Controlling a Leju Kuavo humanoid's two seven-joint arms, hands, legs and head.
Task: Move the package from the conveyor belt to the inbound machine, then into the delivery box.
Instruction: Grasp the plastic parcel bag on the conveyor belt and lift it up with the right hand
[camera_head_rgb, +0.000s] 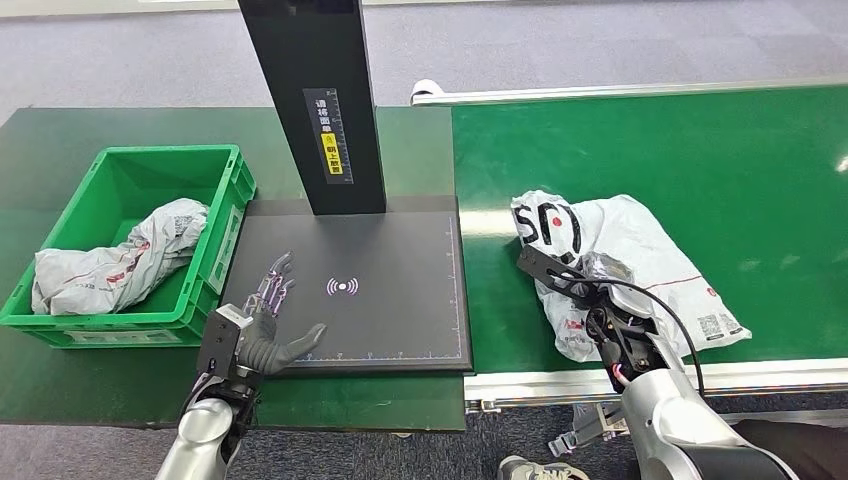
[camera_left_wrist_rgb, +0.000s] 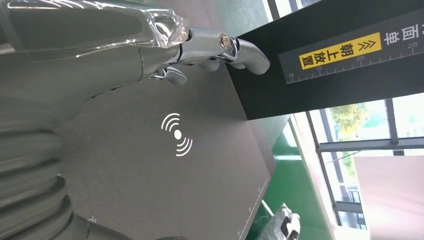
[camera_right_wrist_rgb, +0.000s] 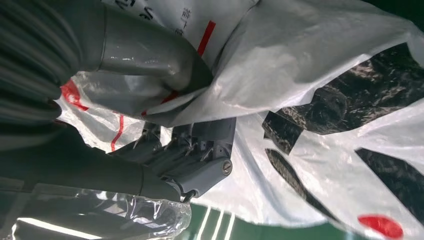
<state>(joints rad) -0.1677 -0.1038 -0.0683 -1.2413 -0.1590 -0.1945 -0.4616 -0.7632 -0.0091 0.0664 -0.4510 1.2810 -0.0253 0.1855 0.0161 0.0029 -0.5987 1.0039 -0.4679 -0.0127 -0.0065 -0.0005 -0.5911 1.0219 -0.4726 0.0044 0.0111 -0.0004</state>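
White plastic package (camera_head_rgb: 620, 265) lain on green conveyor belt (camera_head_rgb: 700, 160) — film pinched between thumb and fingers of right robot hand (camera_head_rgb: 575, 285). Inbound machine plate (camera_head_rgb: 390, 300) lies to package's left, just beside belt; left robot hand (camera_head_rgb: 268, 320) held open over plate, nothing gripped — green delivery box (camera_head_rgb: 215, 190) beyond.
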